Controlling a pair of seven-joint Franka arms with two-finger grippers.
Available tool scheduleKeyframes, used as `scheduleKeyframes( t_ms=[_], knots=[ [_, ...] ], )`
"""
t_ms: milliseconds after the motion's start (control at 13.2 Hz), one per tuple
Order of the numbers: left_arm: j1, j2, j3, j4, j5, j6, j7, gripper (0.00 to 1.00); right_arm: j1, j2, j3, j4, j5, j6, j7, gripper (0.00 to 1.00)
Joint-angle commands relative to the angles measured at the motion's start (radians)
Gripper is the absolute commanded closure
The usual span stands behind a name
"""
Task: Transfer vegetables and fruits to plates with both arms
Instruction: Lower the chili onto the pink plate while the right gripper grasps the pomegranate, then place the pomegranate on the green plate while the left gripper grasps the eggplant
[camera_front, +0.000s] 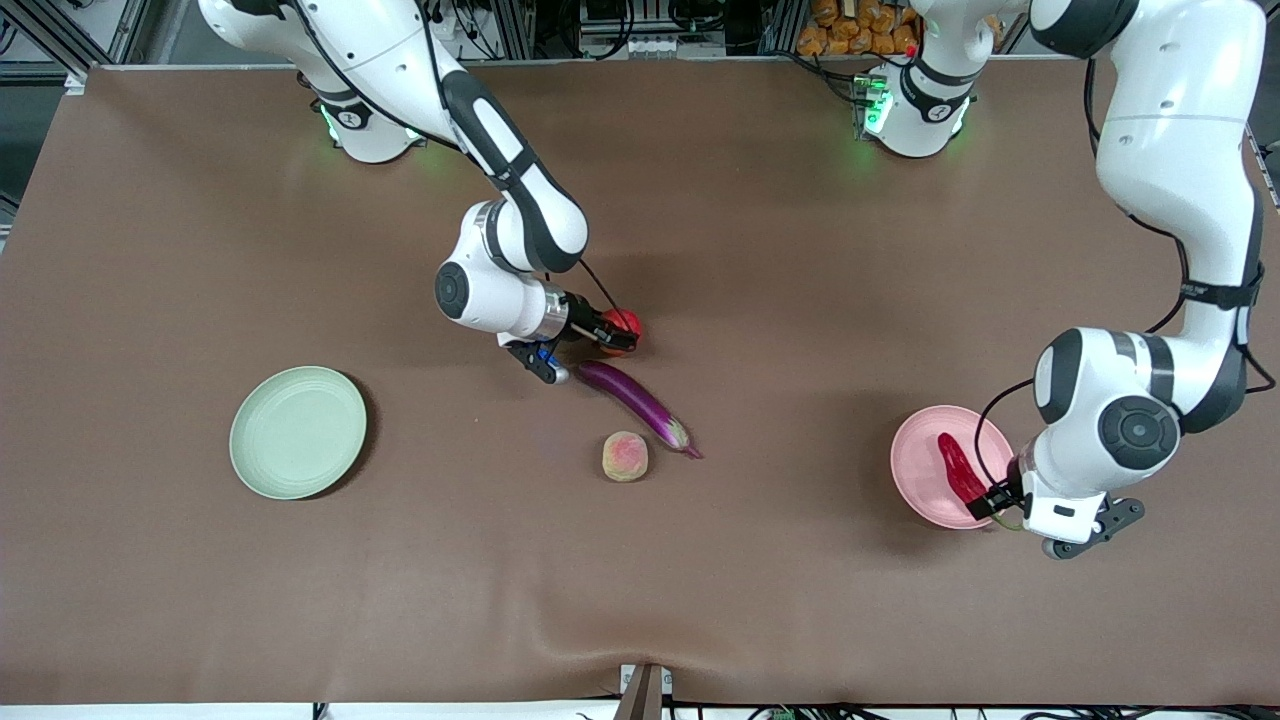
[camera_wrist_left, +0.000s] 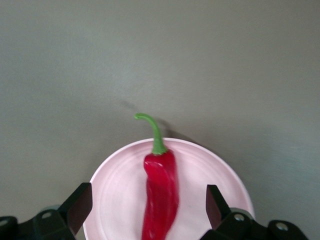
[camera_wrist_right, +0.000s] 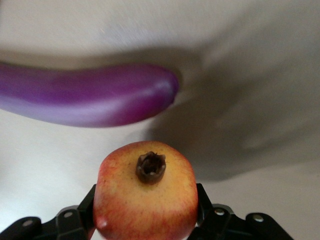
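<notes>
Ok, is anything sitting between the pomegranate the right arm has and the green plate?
Nothing visible does. The right gripper has its fingers shut on the pomegranate mid-table; the table toward the green plate is bare. The eggplant and peach lie nearer the front camera, off that line.

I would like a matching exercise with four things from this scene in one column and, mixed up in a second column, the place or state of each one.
1. chili pepper
2. pomegranate
3. green plate
4. peach

a. bare
b. between the right gripper's fingers
c. on the table beside the eggplant
d. on the pink plate, under the open left gripper

Pairs: 1-d, 2-b, 3-a, 4-c
</notes>
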Motion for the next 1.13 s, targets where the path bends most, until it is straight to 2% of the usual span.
scheduleKeyframes(
  t_ms=[0, 151, 226, 377, 604, 830, 1057],
  knots=[
    [-0.025, -0.066, -0.042, -0.014, 0.009, -0.041, -0.026, 0.00, -0.074, -0.130, 0.004, -0.085, 0.026, -0.017, -0.012, 0.84],
    [-0.025, -0.082, -0.105, -0.011, 0.006, -0.057, -0.071, 0.00, -0.157, -0.191, -0.002, -0.100, 0.007, -0.107, -0.014, 0.84],
    [-0.026, -0.083, -0.127, -0.011, 0.006, -0.069, -0.115, 0.00, -0.200, -0.211, -0.016, -0.099, -0.045, -0.175, -0.014, 0.86],
    [-0.058, -0.083, -0.173, -0.011, 0.006, -0.080, -0.230, 0.00, -0.284, -0.248, -0.051, -0.067, -0.255, -0.322, -0.019, 0.86],
    [-0.181, -0.051, -0.172, 0.009, 0.007, -0.081, -0.417, 0.00, -0.448, -0.251, -0.060, 0.054, -0.455, -0.547, -0.096, 0.86],
    [-0.299, 0.022, -0.164, 0.086, 0.010, -0.071, -0.571, 0.00, -0.579, -0.239, -0.060, 0.131, -0.648, -0.606, -0.283, 0.85],
    [-0.396, 0.054, -0.159, 0.092, 0.010, -0.051, -0.692, 0.00, -0.672, -0.227, -0.060, 0.154, -0.777, -0.605, -0.483, 0.84]
  ],
)
